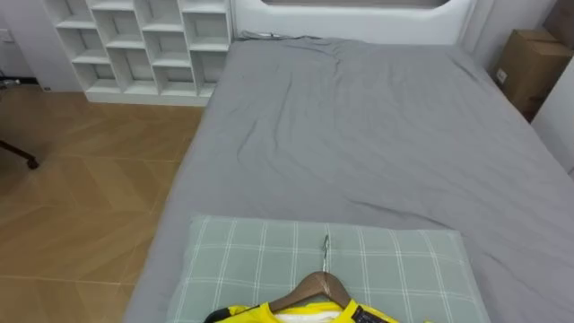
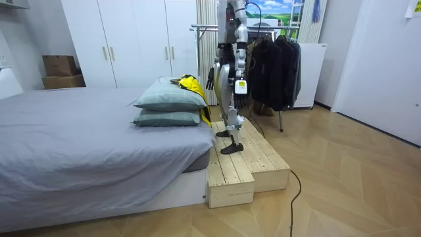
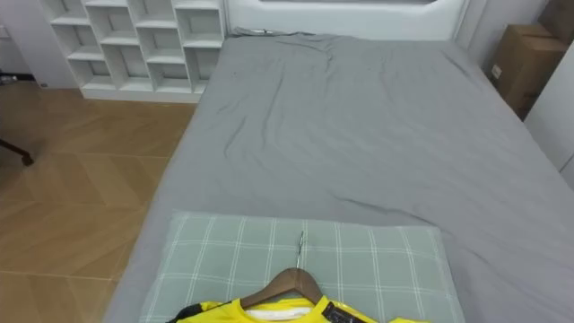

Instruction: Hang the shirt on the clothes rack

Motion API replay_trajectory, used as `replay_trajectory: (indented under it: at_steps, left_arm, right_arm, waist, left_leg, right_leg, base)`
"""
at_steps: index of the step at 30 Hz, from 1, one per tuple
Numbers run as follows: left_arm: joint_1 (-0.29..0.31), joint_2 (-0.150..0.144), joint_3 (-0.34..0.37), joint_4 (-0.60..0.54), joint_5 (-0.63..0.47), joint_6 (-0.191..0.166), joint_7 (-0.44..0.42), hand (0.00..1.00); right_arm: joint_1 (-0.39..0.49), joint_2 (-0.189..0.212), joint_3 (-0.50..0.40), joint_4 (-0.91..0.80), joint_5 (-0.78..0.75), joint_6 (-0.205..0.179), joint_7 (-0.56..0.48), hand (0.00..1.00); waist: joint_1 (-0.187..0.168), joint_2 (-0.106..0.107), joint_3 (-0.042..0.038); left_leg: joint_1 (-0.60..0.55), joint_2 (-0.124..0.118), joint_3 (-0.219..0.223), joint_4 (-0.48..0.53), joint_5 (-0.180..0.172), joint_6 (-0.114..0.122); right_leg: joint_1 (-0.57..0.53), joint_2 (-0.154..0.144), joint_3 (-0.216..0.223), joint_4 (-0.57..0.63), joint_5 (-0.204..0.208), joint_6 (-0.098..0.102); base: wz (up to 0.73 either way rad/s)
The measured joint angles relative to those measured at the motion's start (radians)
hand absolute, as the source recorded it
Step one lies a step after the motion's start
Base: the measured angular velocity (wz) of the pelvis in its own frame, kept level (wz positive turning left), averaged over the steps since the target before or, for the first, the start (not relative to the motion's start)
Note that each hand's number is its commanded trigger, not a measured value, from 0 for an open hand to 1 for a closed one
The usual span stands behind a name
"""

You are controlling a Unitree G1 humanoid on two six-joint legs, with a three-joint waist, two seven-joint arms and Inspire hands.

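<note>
Room view: the robot stands on a wooden step (image 2: pixel 247 164) at the bed's (image 1: pixel 377 135) foot, left hand (image 2: pixel 240 87) and right hand (image 2: pixel 211 78) hanging low, too small to tell whether their fingers are apart or curled. The yellow shirt (image 1: pixel 296 314), on its hanger (image 1: pixel 314 287), lies on the checked pillow (image 1: pixel 242 260). Pickup seems not yet begun. Next likely calls for reaching down to grip the hanger.
</note>
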Motion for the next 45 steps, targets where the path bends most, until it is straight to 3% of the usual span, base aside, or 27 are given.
replay_trajectory:
  at_steps: [11,19,31,38,40,45]
  left_arm:
    - [0.0,0.002,-0.001,0.001,-0.004,-0.004,0.005,0.0]
    - [0.001,0.003,0.0,0.001,-0.009,-0.006,0.005,0.0]
    - [0.004,0.007,-0.001,0.003,-0.072,-0.005,-0.009,0.0]
    - [0.019,0.007,0.002,0.003,-0.192,-0.001,-0.001,0.0]
    - [0.022,0.005,0.011,0.002,-0.231,-0.001,0.01,0.0]
    - [0.017,-0.002,0.164,-0.027,-0.266,-0.026,0.039,0.0]
  right_arm:
    - [-0.031,0.001,0.0,0.044,0.015,0.003,0.048,0.0]
    - [-0.032,0.0,-0.003,0.044,0.048,0.02,0.084,0.0]
    - [-0.029,0.001,0.008,0.041,0.053,0.022,0.088,0.0]
    - [-0.028,0.001,-0.015,0.04,0.047,0.023,0.089,0.0]
    - [-0.026,0.0,-0.023,0.039,0.046,0.028,0.086,0.0]
    - [-0.007,-0.007,-0.052,0.041,0.047,0.032,0.08,0.0]
  waist:
    - [-0.001,-0.009,0.0065]
    - [-0.001,-0.01,0.0042]
    - [-0.001,-0.013,0.0026]
    - [-0.003,-0.006,0.0037]
    - [-0.002,0.0,0.0034]
    - [0.024,0.021,0.0009]
  left_leg:
    - [0.007,0.0,-0.003,0.001,0.0,0.0]
    - [0.005,0.0,-0.003,0.004,0.0,0.0]
    - [-0.003,-0.006,-0.003,0.004,0.0,0.0]
    - [0.0,-0.01,-0.024,0.004,0.0,0.0]
    - [0.002,-0.01,-0.025,0.004,0.0,0.0]
    - [0.021,-0.01,-0.023,-0.002,0.0,0.0]
  right_leg:
    - [0.01,-0.001,-0.001,-0.001,0.0,0.0]
    - [0.009,-0.001,0.001,-0.003,0.0,0.0]
    - [0.011,-0.003,-0.001,-0.02,-0.007,0.003]
    - [0.023,-0.004,-0.016,-0.015,-0.007,0.003]
    - [0.026,-0.004,-0.015,-0.015,-0.007,0.003]
    - [0.04,-0.004,-0.009,-0.015,-0.007,0.003]
  base:
    - [0.0]
    - [0.0]
    - [0.0]
    - [0.09]
    - [0.04]
    - [-0.02]
